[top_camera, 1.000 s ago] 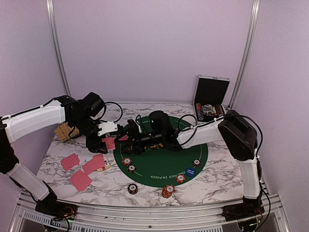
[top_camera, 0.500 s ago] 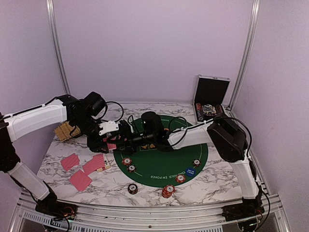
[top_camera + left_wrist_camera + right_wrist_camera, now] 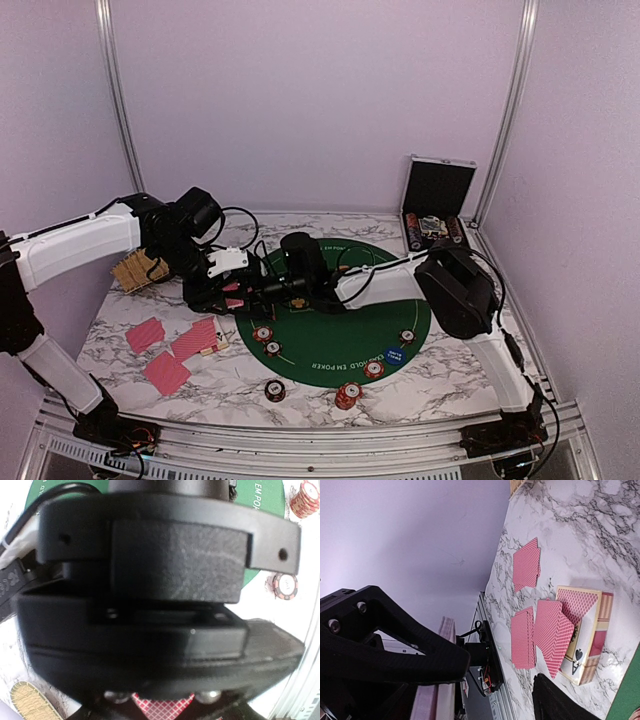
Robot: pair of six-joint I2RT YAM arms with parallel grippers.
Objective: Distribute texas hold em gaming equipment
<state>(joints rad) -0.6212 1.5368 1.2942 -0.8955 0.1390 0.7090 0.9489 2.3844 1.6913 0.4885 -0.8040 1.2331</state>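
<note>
A collision or a fumble looks to be looming: the right gripper (image 3: 261, 291), spread wide, is nearing the left gripper (image 3: 226, 293) (they are sitting very close) at centre-left of the top view, above the bench (image 3: 455, 375). The left one is pinching a playing card (image 3: 162, 708), thin, its red lattice back showing.

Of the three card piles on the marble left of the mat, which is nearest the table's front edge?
The front pile, lying alone. The left pile and the right pile, beside the card box, sit farther back.
</note>
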